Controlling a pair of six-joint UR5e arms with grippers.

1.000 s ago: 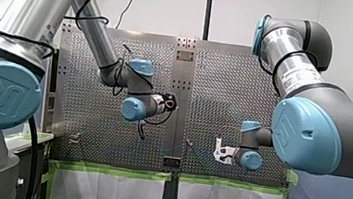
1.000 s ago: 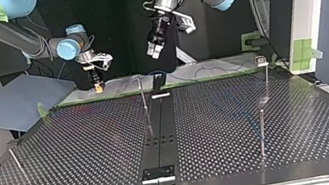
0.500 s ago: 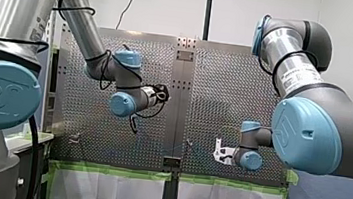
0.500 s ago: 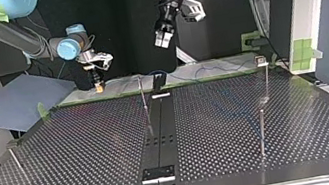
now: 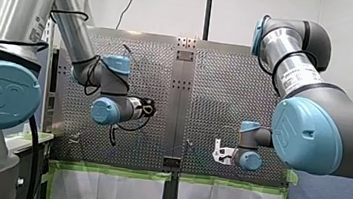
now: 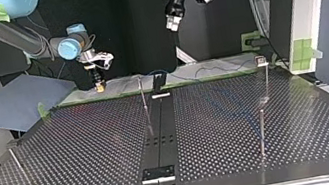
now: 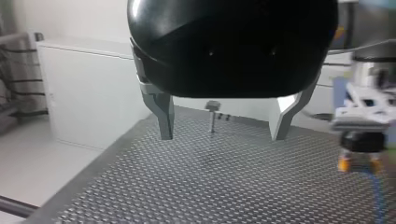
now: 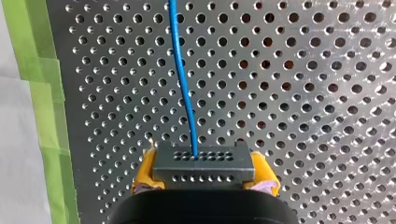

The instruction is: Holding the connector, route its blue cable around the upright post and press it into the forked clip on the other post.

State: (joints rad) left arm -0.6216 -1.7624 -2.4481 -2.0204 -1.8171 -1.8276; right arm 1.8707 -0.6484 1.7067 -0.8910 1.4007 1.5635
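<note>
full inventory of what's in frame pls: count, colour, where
Perforated table: one, metal, under everything.
Centre strip: one, black, down the table's middle.
Upright posts: four by my count, metal; one by the strip, two at the top view's right, one leaning at its left.
Connector: one, grey, gripped between yellow pads.
Blue cable: one, running ahead from the connector over the table.
Green tape: strips along the table's edge.
Sheet: one, blue, beside the table at the top view's left.
Right gripper: shut on the connector, low at the table's far edge in the top view.
Left gripper: black, metal fingers, open, empty, high above the table.
</note>
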